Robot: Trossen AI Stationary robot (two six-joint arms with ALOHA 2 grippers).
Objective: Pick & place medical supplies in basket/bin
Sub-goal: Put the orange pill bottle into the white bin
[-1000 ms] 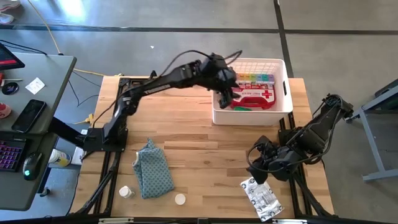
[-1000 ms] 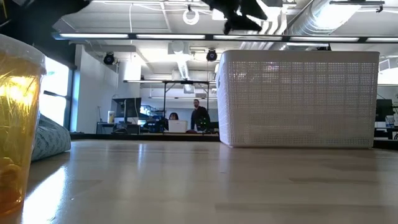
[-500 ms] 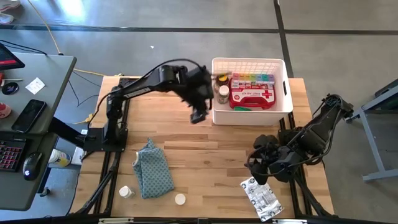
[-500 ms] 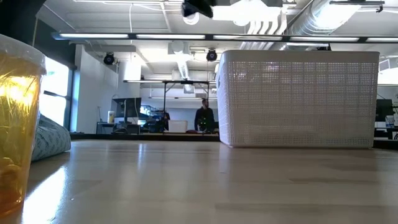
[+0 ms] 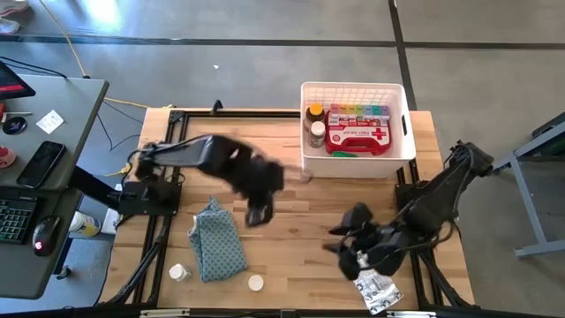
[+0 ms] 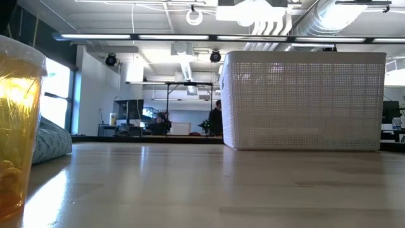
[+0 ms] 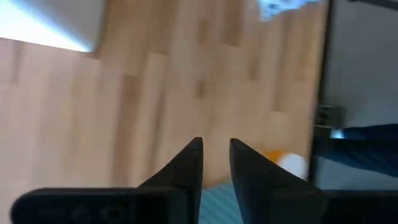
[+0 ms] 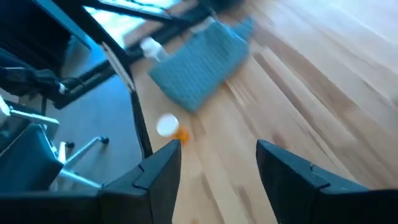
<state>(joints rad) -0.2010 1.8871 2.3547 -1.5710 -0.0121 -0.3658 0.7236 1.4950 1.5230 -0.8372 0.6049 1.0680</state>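
Observation:
The white bin [image 5: 399, 119] stands at the table's far right and holds the red first-aid case [image 5: 357, 137], the rainbow pill organizer [image 5: 357, 112] and two pill bottles [image 5: 314, 124]. My left gripper [image 5: 258, 212] hangs blurred over the table's middle, beside the blue-grey cloth [image 5: 216, 240]; its fingers [image 7: 186, 165] stand a narrow gap apart with nothing between them. My right gripper [image 5: 349, 252] is open and empty near the front right, just above the silver-white packet [image 5: 375, 287]. A white bottle [image 5: 179, 272] lies and an amber bottle [image 5: 255, 283] stands near the front edge.
The low view shows the bin's lattice wall [image 6: 304, 101], the amber bottle [image 6: 19, 126] close at the left and the cloth [image 6: 54, 142]. A desk with a keyboard and phone [image 5: 44, 159] stands beyond the table's left edge. People stand in the room behind.
My left gripper has swung away from over the bin's left end toward the table's near left, to the middle beside the cloth, tipping more steeply downward. Two bottles now show in the bin where it stood. My right gripper has turned and shifted slightly toward the near left.

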